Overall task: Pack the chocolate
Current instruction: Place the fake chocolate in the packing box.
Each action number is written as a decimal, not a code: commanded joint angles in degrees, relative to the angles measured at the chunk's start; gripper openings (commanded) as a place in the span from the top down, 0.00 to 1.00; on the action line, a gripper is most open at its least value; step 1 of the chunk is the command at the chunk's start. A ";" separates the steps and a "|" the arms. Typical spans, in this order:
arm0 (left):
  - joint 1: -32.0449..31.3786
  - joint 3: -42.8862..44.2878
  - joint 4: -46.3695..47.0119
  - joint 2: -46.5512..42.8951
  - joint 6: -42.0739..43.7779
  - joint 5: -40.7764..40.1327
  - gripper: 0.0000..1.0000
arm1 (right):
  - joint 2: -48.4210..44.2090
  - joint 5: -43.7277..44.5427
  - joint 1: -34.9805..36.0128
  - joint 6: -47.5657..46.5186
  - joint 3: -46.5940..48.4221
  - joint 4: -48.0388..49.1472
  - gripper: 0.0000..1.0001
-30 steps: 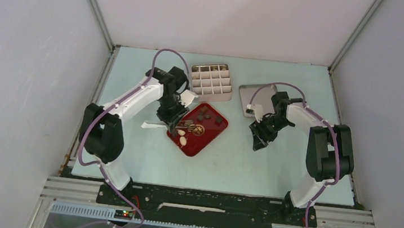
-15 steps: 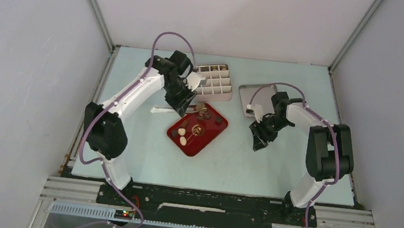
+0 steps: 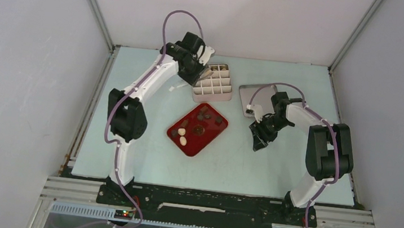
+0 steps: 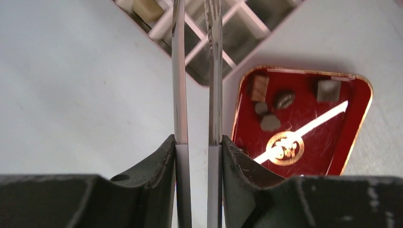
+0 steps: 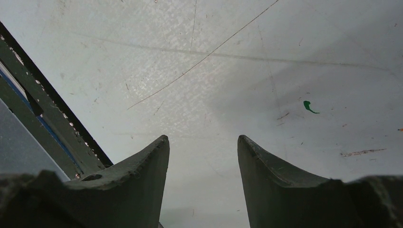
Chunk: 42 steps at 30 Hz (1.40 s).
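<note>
We have the left gripper (image 4: 197,147) clamped on a pair of long, thin metal tweezers (image 4: 179,71). The blades run straight ahead of the fingers, nearly parallel, with a narrow gap between them. Their tips pass out of the wrist view above the white gridded box of square cells (image 3: 213,96), so we cannot tell whether a piece sits between them.

The small dark brown and cream-white chocolate pieces (image 3: 204,113) lie mostly on the glossy red tray with rounded corners (image 3: 205,141). Most of the dark ones are towards its far corner and two cream ones sit by its near left edge. A few far cells of the box seem to hold something already, though it is too small for us to make out.

From the tweezer tips the tray lies back towards the arm bases, near the box but apart from it, and set cornerwise to it. The left arm is plainly the nearer to both.

The right gripper (image 5: 203,142) hangs with its jaws apart and nothing between them, over bare surface near a flat grey square lid (image 3: 247,96).

Everything rests on a pale blue-green table (image 3: 273,172), flat and finely scratched. Plain white walls (image 3: 227,15) close it in on three sides, and there is free space all round the tray.
</note>
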 commanded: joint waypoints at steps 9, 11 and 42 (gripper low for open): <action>0.21 15.34 -0.65 8.77 -1.87 -4.31 0.88 | 0.10 0.36 -0.08 -1.09 1.94 -0.51 0.42; 0.21 15.13 -0.93 8.73 -2.00 -4.06 0.88 | 0.21 0.35 -0.15 -1.09 1.93 -0.51 0.42; 0.20 15.27 -3.25 9.15 -1.91 -1.98 0.86 | 0.61 0.45 -0.09 -1.00 1.92 -0.59 0.41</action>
